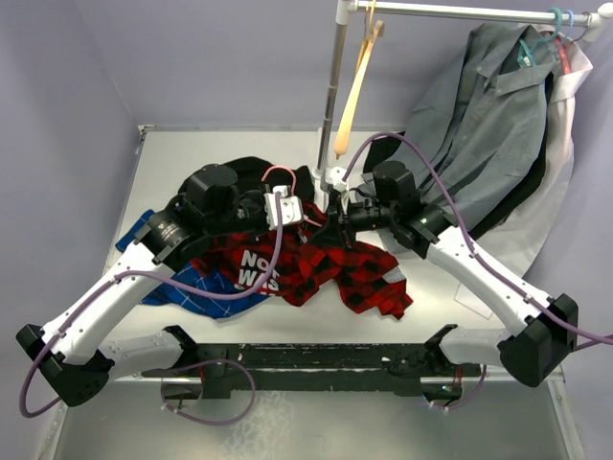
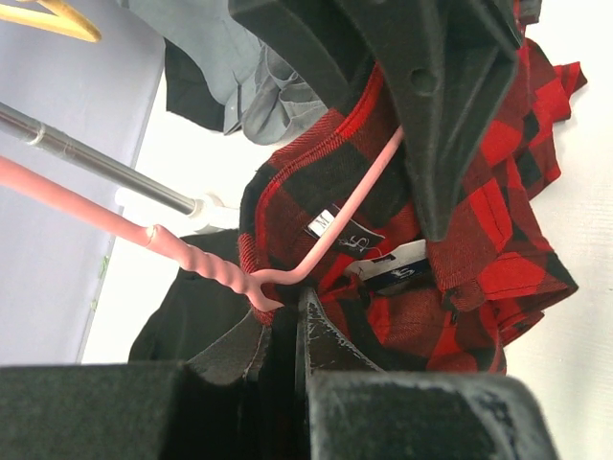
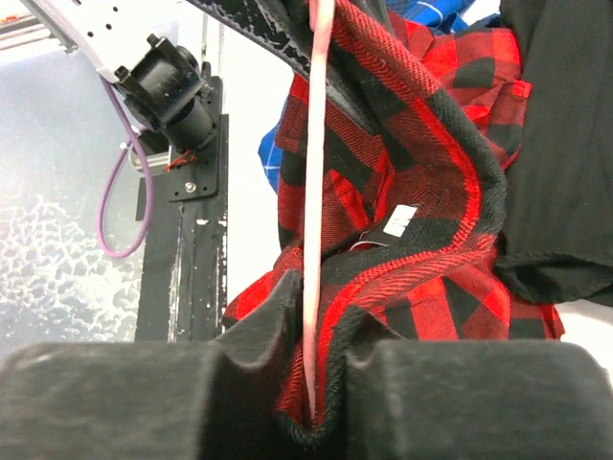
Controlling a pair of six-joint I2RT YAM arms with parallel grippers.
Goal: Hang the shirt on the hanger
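Note:
The red-and-black checked shirt [image 1: 330,273] lies crumpled on the table between the arms, its white lettering [image 1: 257,270] to the left. Its collar with small white labels [image 2: 326,222] shows in the left wrist view. The pale pink hanger [image 2: 215,266] runs one arm into the collar, and its hook [image 1: 280,172] loops up above my left gripper. My left gripper [image 2: 283,311] is shut at the hanger's neck, with collar cloth at its tips. My right gripper [image 3: 321,307] is shut on shirt cloth [image 3: 421,144] with the hanger's thin arm [image 3: 316,144] pinched in it. Both grippers [image 1: 305,218] [image 1: 330,225] nearly meet.
A blue checked shirt [image 1: 196,286] lies under the left arm, and a black garment [image 1: 254,171] lies behind it. The rack's upright pole [image 1: 332,86] stands just behind the grippers. A tan wooden hanger [image 1: 356,86], a grey garment [image 1: 488,125] and a teal hanger [image 1: 560,19] hang from the rail.

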